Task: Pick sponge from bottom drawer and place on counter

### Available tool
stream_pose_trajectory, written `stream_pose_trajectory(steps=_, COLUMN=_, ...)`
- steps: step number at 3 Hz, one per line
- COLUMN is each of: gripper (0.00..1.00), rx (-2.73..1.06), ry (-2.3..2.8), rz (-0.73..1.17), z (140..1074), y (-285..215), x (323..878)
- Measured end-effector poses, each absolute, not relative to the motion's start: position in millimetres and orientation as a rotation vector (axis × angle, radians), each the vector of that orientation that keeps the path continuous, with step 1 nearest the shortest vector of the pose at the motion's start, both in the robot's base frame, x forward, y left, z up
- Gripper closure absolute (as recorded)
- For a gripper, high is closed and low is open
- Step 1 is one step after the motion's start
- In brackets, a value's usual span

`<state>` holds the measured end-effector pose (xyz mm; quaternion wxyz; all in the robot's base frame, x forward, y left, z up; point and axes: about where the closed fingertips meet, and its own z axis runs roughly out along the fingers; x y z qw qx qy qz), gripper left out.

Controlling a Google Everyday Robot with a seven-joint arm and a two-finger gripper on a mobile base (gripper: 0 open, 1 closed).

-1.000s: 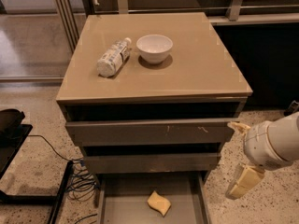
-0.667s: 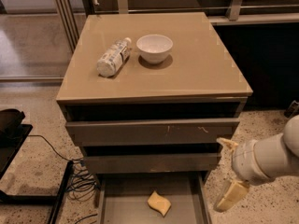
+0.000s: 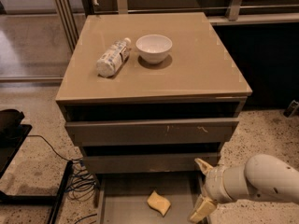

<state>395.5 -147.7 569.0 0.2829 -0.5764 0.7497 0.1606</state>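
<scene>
The pale-yellow sponge [image 3: 159,203] lies on the grey floor of the open bottom drawer [image 3: 126,197], near its middle. My gripper [image 3: 201,189] is open and empty, low at the drawer's right side, about a hand's width to the right of the sponge. Its yellowish fingers [image 3: 203,165] stand one above the other, pointing left. The white arm [image 3: 261,178] comes in from the lower right. The glossy beige counter [image 3: 201,64] tops the cabinet.
A white bowl [image 3: 153,47] and a plastic bottle [image 3: 112,58] lying on its side rest on the back left of the counter. The two upper drawers [image 3: 149,130] are slightly ajar. Black cables [image 3: 77,183] and dark equipment lie on the floor at left.
My gripper and arm have moved down and to the left, from beside the middle drawers to the right edge of the bottom drawer. The sponge has not moved.
</scene>
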Motion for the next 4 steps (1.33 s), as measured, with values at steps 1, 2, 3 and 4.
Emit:
stream_pose_trajectory(steps=1, gripper=0.0, rx=-1.511, ry=2.025, rz=0.39, z=523, y=-134, x=404)
stream_pose_trajectory(steps=2, gripper=0.0, rx=-1.488, ry=2.016, rz=0.35, z=524, y=-133, x=415)
stream_pose_trajectory(steps=3, gripper=0.0, rx=-1.482, ry=2.024, rz=0.359, z=515, y=-130, x=420)
stream_pose_trajectory(steps=4, gripper=0.0, rx=-1.473, ry=1.982, rz=0.336, z=503, y=-130, x=437)
